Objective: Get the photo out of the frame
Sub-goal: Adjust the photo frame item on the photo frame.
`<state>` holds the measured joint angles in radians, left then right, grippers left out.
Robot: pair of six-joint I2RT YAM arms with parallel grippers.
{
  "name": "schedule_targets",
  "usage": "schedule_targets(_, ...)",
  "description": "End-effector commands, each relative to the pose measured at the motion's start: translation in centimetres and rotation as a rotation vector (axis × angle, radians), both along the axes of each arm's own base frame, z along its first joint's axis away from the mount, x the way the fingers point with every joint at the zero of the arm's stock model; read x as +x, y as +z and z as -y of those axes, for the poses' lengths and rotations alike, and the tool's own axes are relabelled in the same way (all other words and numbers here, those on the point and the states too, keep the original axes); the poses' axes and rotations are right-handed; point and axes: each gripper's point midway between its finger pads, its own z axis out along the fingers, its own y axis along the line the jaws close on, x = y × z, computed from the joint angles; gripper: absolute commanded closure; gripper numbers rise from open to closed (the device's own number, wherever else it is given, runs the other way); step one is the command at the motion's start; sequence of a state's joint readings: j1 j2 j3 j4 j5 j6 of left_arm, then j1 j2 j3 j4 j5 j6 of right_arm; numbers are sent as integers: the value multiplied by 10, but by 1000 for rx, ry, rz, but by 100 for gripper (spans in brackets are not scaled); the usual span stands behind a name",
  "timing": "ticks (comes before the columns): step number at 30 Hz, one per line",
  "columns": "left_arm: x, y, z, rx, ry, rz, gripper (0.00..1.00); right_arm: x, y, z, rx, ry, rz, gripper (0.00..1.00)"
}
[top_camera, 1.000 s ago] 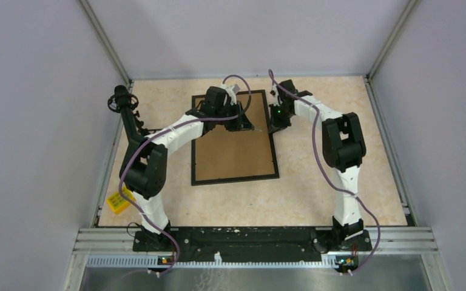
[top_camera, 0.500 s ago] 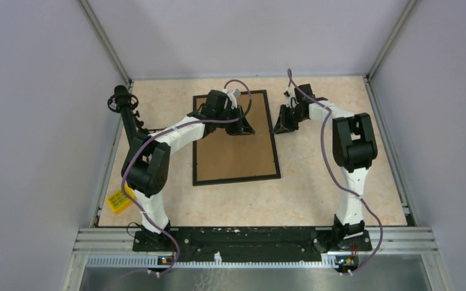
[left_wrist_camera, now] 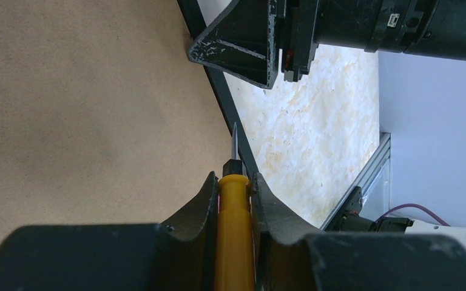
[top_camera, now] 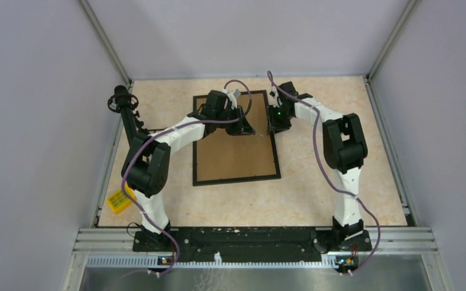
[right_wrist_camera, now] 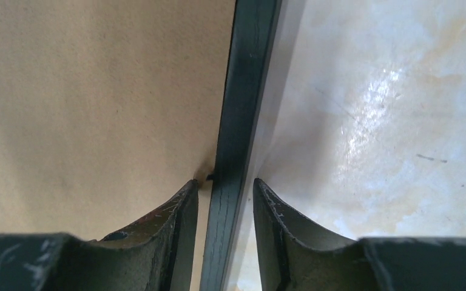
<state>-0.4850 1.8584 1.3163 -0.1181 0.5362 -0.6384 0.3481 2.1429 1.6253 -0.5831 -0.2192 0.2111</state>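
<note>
The frame lies face down mid-table, with its brown fibreboard back up and its thin black border around it. The photo is hidden under the backing. My left gripper is over the frame's upper right part. It is shut on a yellow-handled screwdriver, whose metal tip points at the inner side of the right border. My right gripper stands at the frame's right edge. Its fingers straddle the black border with small gaps on each side. One finger is over the backing and one over the table.
A yellow object lies at the table's near left edge. A black stand rises at the far left. Grey walls enclose the beige table on three sides. The right gripper also shows in the left wrist view.
The right gripper swung out to the right of the frame and has come back onto its right border. The left gripper shifted slightly and still holds the screwdriver.
</note>
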Motion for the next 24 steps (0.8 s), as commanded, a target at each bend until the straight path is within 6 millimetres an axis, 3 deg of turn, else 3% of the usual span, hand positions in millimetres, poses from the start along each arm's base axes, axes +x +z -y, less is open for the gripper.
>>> schedule_targets(1, 4, 8, 2, -34, -9, 29, 100, 11, -10, 6, -108, -16, 13, 63)
schedule_targets(8, 5, 7, 3, -35, -8, 27, 100, 11, -22, 5, -157, -31, -12, 68)
schedule_targets(17, 5, 7, 2, -27, -6, 31, 100, -4, -41, 21, -200, -50, -97, 100)
schedule_targets(24, 6, 8, 3, -26, -9, 39, 100, 8, -48, 77, -94, -213, -162, 100)
